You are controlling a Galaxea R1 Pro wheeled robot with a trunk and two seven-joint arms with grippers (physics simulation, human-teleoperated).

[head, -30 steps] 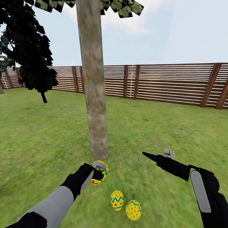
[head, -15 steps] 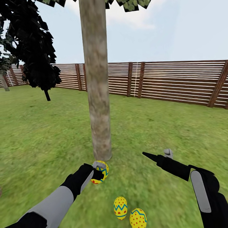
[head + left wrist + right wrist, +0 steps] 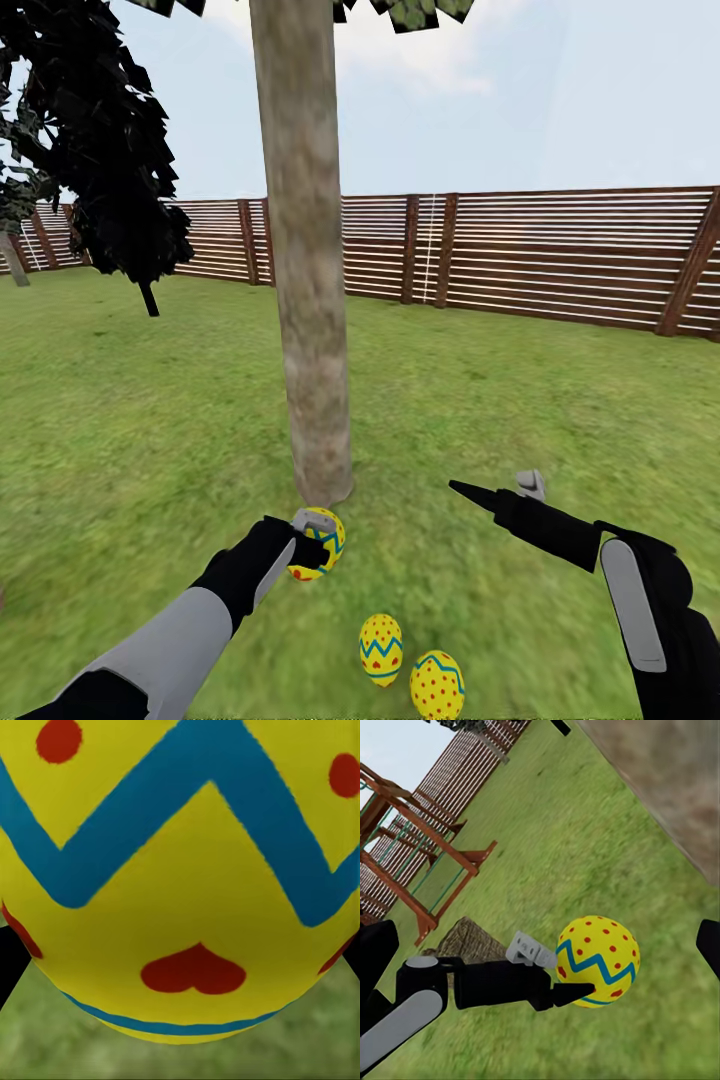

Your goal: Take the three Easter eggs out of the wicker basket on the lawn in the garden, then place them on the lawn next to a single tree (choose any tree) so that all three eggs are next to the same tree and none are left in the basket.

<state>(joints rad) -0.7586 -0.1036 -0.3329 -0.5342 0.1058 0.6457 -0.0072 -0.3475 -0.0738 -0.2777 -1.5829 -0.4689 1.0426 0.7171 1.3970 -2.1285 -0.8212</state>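
While the third egg hangs above the grass: the left gripper (image 3: 312,540) is clamped on the held Easter egg (image 3: 320,543), just at 6 o'clock of the tree (image 3: 305,300) base.
Right gripper: the right gripper (image 3: 497,487) stands spread wide, holding nothing, at 3 o'clock of the held egg.
Placed eggs: two grounded eggs (image 3: 381,648) (image 3: 437,685) lie close together on the lawn (image 3: 150,420), at 5 o'clock of the trunk.
Risk, roll: I judge a release from height could let the egg bounce and roll away from the trunk.
Risk, knock: lowering toward 5 o'clock might strike the grounded pair and scatter them.
Wicker basket: the wicker basket (image 3: 465,941) sits behind the left arm in the right wrist view; its inside is hidden, so I cannot tell its contents.
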